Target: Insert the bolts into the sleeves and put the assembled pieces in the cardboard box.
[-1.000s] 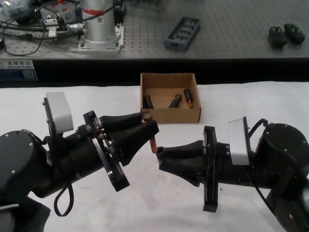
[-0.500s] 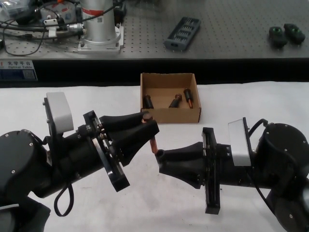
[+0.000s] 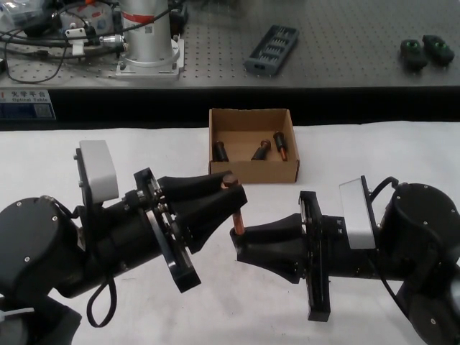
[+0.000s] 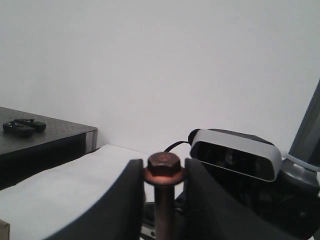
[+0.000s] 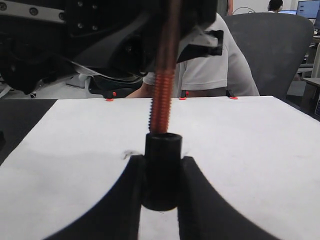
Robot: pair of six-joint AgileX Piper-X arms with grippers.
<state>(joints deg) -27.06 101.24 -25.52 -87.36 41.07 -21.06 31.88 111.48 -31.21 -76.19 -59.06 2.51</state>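
Over the white worktop at centre frame, left fingers clench an upright copper bolt, its threaded tip meeting the black sleeve that right fingers grasp.

The bolt is coppery orange, with a darker brown head and a brighter red-orange thread. The sleeve is matt black. The left gripper and the right gripper are both black. The left arm's camera is white, and the right arm's camera is silver-grey with a black face. The cardboard box is plain tan. The 3 pieces inside it are black and copper. The bench cover is white. The table is dark grey with a regular grid of small dots. The post is silver, the label is blue, and the 2 knobs are black with green spots.
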